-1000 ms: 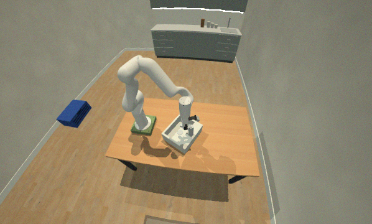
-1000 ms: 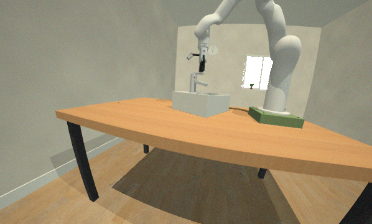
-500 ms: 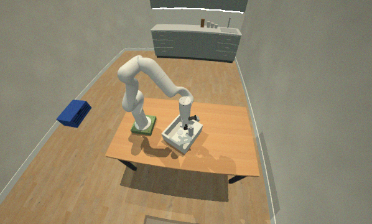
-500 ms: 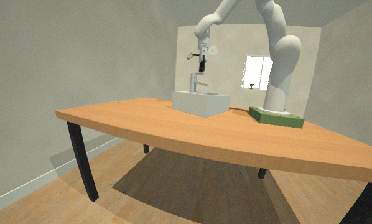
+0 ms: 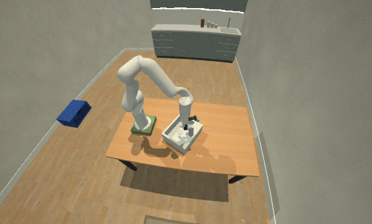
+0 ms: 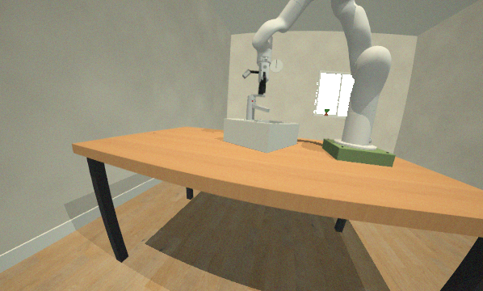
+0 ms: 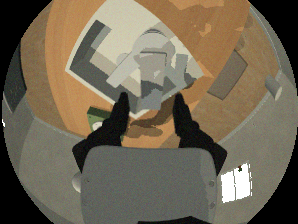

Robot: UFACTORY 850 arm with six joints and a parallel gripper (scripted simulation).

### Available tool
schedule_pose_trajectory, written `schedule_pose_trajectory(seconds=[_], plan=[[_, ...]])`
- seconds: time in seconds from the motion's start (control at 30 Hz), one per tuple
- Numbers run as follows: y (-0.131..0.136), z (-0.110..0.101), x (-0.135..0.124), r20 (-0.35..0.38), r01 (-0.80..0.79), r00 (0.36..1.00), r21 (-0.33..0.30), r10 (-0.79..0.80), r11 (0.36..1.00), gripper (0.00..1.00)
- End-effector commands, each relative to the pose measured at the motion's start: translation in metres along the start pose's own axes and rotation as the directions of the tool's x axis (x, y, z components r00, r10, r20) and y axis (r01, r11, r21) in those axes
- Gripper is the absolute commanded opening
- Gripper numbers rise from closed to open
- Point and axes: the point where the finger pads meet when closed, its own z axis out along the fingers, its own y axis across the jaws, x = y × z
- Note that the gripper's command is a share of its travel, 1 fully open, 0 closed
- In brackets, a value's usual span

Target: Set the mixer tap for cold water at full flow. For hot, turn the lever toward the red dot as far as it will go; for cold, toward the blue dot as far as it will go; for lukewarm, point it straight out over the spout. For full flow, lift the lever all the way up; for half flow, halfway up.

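Note:
A grey mixer tap [image 5: 191, 130] [image 6: 250, 107] stands inside a white sink basin [image 5: 175, 142] [image 6: 258, 137] [image 7: 119, 7] on the wooden table [image 5: 229, 140] [image 6: 185, 153]. Its lever [image 6: 258, 96] [image 7: 153, 72] lies low, turned to one side of the spout [image 6: 262, 108]. No red dot shows on the tap body; the blue dot is hidden. My gripper [image 5: 185, 127] [image 6: 262, 91] [image 7: 151, 101] points straight down right above the lever. It is open, with a finger on each side of the lever in the wrist view and nothing between them.
The arm's green base plate [image 5: 144, 126] [image 6: 359, 155] sits on the table beside the basin. A blue crate [image 5: 74, 112] lies on the floor at the left. A kitchen counter [image 5: 195, 40] stands at the far wall.

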Motion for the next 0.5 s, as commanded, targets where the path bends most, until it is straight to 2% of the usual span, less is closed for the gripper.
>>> schedule_pose_trajectory(seconds=[0.0,0.47], plan=[[0.000,0.002,0.001,-0.002,0.000,1.000,-0.001,0.000,1.000,0.65],[0.000,0.014,0.001,-0.002,0.000,1.000,-0.001,0.000,1.000,0.65]])
